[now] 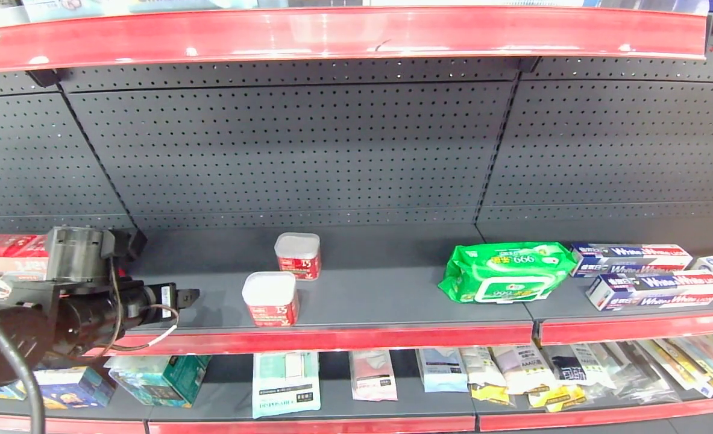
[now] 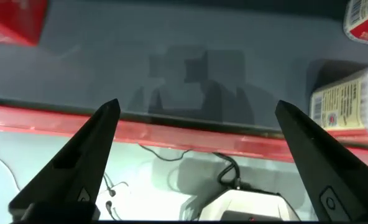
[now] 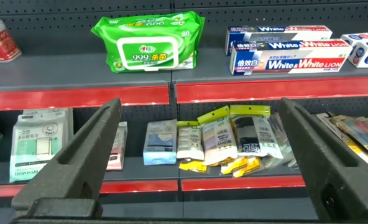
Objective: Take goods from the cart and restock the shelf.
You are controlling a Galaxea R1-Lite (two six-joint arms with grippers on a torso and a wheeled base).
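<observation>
1. Tubs: two, red-labelled with white lids, stand upright on the middle shelf (image 1: 386, 277), left of centre. The near tub (image 1: 270, 299) sits close to the red front lip (image 1: 332, 337). The far tub (image 1: 298, 255) stands behind it and slightly right, and the two are apart.
2. Handling, in my judgement: small, rigid plastic, light, with smooth rounded-square walls that may slip under a hard squeeze. I would take one across two flat sides at mid-height, below the lid, since the lid may lift off if gripped. So light a tub tips when nudged, so I would close evenly on both sides.
3. The wipes pack (image 1: 505, 271) stands on its long edge to the right of the tubs, well apart from them. I judge it soft, heavier and yielding. A hold across its short width, away from the flap, should suit best.
4. The toothpaste boxes (image 1: 654, 289) lie lengthwise further right, just beside the pack. I judge them thin card, light and crushable, so I would hold them across the narrow faces near the middle.
5. The left hand (image 2: 197, 106) is spread wide and empty at the front lip. It is left of the near tub, close to it but not touching. A red box (image 1: 3, 253) lies on the shelf at far left, behind the arm.
6. The right hand (image 3: 199, 102) is likewise spread wide and empty. It is held back from the shelving, facing the wipes pack and the flat packets (image 3: 215, 140) on the shelf below.
</observation>
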